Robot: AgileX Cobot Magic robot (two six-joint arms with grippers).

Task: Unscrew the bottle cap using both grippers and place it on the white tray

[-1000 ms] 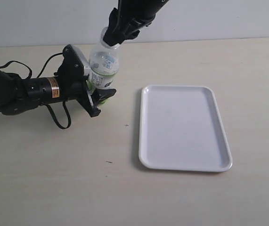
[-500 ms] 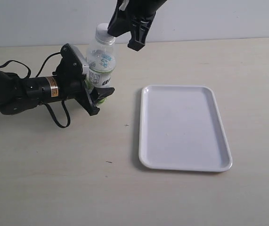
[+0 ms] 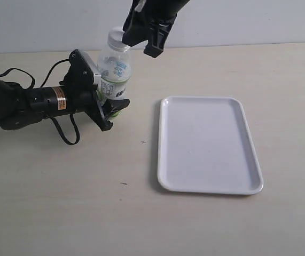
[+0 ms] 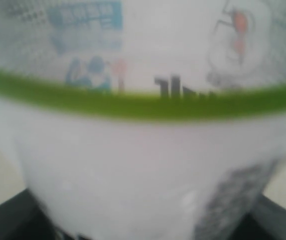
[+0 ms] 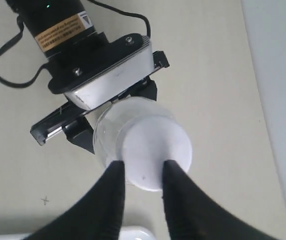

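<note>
The clear bottle point(image 3: 115, 69) with its white-and-green label point(image 4: 143, 150) is held tilted above the table. My left gripper point(image 3: 100, 92) is shut on its lower body. The white bottle cap point(image 3: 116, 38) sits on the neck. My right gripper point(image 3: 139, 45) hangs just above and beside the cap. In the right wrist view its two black fingers point(image 5: 113, 185) stand apart over the cap point(image 5: 155, 150), gripper point(image 5: 143, 167) open, nothing held between them. The white tray point(image 3: 210, 144) lies to the right of the bottle, nothing on it.
The left arm, with its orange label point(image 3: 60, 99) and black cables point(image 3: 67, 133), lies across the table at left. A pale wall runs along the far edge of the table. A corner of the tray point(image 5: 137, 232) shows in the right wrist view.
One second ago my right gripper was closed around the cap. It has let go and turned; the cap stays on the bottle. The bottle shifted slightly left.
</note>
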